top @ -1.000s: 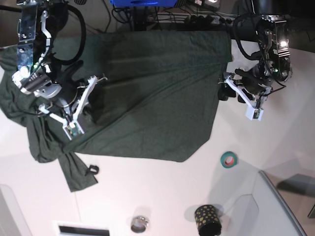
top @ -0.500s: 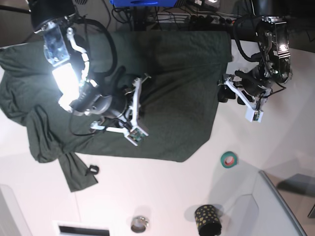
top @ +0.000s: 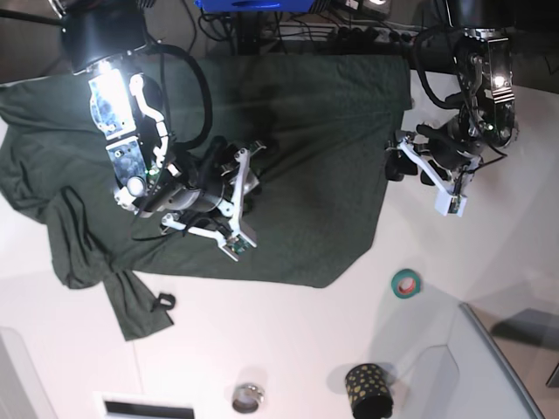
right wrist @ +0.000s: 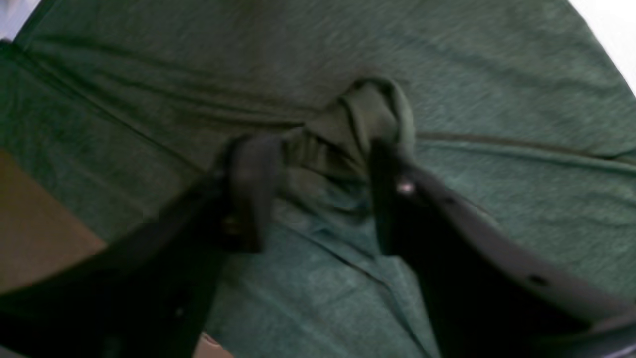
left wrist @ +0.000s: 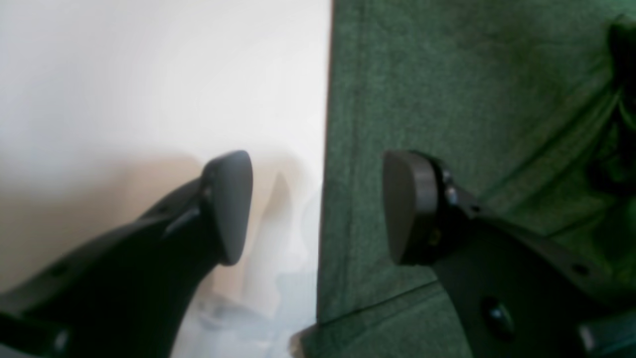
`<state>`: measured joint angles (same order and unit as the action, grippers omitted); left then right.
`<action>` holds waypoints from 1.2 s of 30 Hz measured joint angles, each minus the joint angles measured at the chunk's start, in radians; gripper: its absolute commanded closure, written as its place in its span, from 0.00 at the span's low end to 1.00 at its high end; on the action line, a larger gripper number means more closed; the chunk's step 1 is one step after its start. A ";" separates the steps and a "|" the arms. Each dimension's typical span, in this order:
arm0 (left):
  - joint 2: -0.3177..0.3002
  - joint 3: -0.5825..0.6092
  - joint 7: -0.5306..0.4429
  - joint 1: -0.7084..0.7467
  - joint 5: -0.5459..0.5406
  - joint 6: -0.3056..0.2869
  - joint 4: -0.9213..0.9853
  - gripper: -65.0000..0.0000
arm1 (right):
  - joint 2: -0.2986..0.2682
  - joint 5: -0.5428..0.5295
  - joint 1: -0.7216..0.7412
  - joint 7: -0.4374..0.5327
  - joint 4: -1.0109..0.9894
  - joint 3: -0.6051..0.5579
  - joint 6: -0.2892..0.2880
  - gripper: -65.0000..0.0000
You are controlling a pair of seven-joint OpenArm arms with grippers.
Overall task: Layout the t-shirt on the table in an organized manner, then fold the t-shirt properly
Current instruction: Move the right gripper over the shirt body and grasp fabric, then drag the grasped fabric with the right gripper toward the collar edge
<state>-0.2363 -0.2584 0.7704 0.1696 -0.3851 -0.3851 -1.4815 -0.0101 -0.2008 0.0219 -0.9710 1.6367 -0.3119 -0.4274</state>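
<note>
spreading its jaws, the right end effector (right wrist: 318,194) straddles a bunched ridge of the t-shirt (top: 297,157) on the surface (top: 288,349); withdrawing carelessly could snag that ridge. left end effector (left wrist: 318,209) gapes at the t-shirt's edge.

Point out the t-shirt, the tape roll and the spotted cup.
t-shirt (top: 314,131): base view, flat middle of the cloth.
tape roll (top: 405,283): base view, on its teal ring.
spotted cup (top: 367,388): base view, on its dotted side.

T-shirt (left wrist: 447,99): matt knit cloth, finely grained. Table (left wrist: 149,74): smooth white. Claw pads (left wrist: 228,204): matt dark plastic.
</note>
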 measured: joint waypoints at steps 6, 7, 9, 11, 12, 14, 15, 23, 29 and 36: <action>-0.002 0.000 -0.001 -0.002 0.000 0.000 0.000 0.39 | -0.008 -0.016 -0.029 0.101 0.161 0.150 -0.002 0.52; -0.003 0.000 0.000 -0.002 0.000 0.000 0.000 0.39 | -0.014 -0.002 -0.035 0.099 0.176 0.189 0.002 0.52; -0.003 -0.002 0.000 0.001 0.003 0.000 0.000 0.39 | -0.036 0.029 -0.052 0.023 0.183 0.216 0.019 0.52; -0.021 -0.021 0.003 0.008 -0.015 -0.013 0.000 0.39 | -0.026 0.021 -0.102 -0.003 0.183 0.189 0.011 0.52; -0.028 -0.056 -0.004 0.014 -0.024 -0.013 0.000 0.39 | -0.019 0.018 -0.126 0.003 0.182 0.165 0.010 0.52; -0.047 -0.160 -0.003 0.028 -0.002 -0.008 0.000 0.39 | -0.010 -0.017 -0.171 0.075 0.170 0.117 0.066 0.52; -0.058 -0.215 -0.002 0.035 0.013 -0.012 0.000 0.39 | -0.006 -0.016 -0.185 0.139 0.150 0.092 0.129 0.52; -0.080 -0.441 -0.003 0.099 0.003 -0.312 0.040 0.39 | -0.058 -0.004 -0.203 0.291 -0.021 -0.126 0.383 0.52; -0.082 -0.494 0.000 0.113 0.007 -0.306 0.069 0.39 | -0.121 0.000 -0.197 0.306 0.032 -0.267 0.604 0.52; -0.085 -0.502 0.000 0.113 0.011 -0.307 0.071 0.39 | -0.053 -0.015 -0.205 0.314 -0.054 -0.301 0.684 0.52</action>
<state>-0.3210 -0.7605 0.7708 0.2829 -0.3740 -0.6926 -1.4101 -0.0628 -0.2161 -0.1829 -0.6575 1.5829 -0.6132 0.2562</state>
